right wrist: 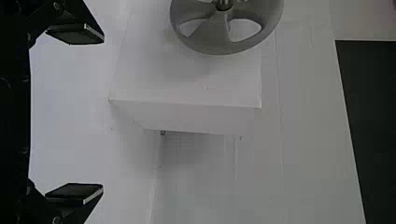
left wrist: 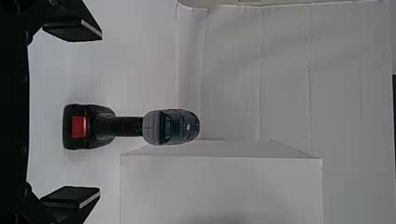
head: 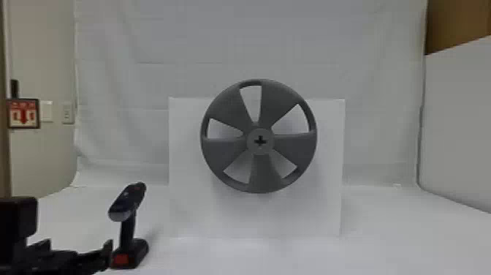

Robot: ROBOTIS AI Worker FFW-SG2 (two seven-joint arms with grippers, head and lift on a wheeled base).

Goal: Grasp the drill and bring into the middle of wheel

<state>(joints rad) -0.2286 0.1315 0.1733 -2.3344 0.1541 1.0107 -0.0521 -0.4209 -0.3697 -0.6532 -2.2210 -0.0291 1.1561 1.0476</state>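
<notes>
I note a white table (head: 383, 226), seemingly cloth-covered, and white sheet (head: 128, 73); drill (head: 128, 226) upright, black with red; left claw (head: 77, 245) and right claw (right wrist: 102, 114) open.

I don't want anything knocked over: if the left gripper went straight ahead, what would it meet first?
Most likely the drill, which stands ahead of the left gripper, in line with the gap between its open fingers; depth is unclear.

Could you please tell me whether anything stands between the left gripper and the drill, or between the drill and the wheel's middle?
Nothing visible does: the left gripper is open toward the drill, and the way from there to the wheel before the white box looks free.
</notes>
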